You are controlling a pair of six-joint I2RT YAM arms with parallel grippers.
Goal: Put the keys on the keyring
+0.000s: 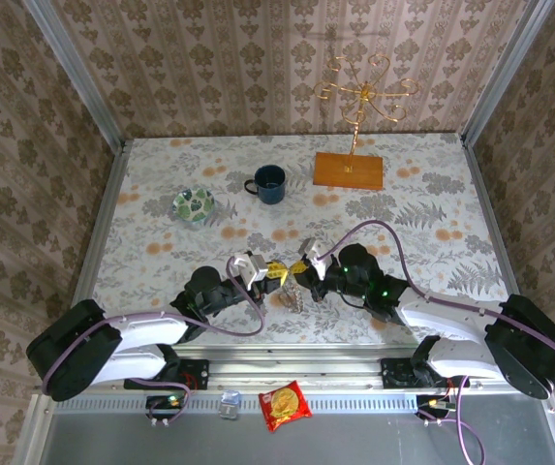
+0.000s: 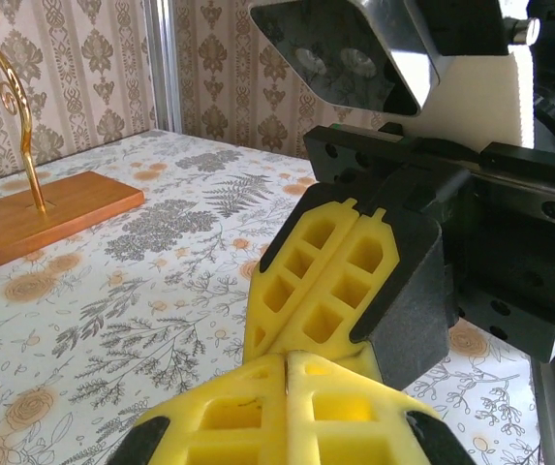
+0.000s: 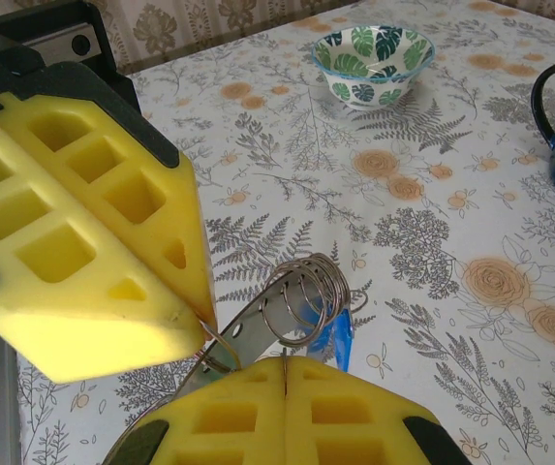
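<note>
Fingers [image 3: 306, 426] are yellow, keyring [image 3: 301, 291] grey, key [image 3: 333, 337] blue, dish [image 3: 369, 89] green-leafed, table [image 1: 161, 184] floral.

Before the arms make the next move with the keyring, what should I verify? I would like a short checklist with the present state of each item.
1. Right gripper holds the keyring: ok. Its fingers are shut, and the ring's band seems to run into their seam.
2. Left gripper shut: ok. Its grip on the ring: cannot tell; in the right wrist view its tip only meets the wire.
3. Blue key threaded on the ring: cannot tell; it hangs right at the coil.
4. Green key located: cannot tell.
5. Blue mug and green-patterned bowl away from the fingers: ok, both stand well apart.
</note>
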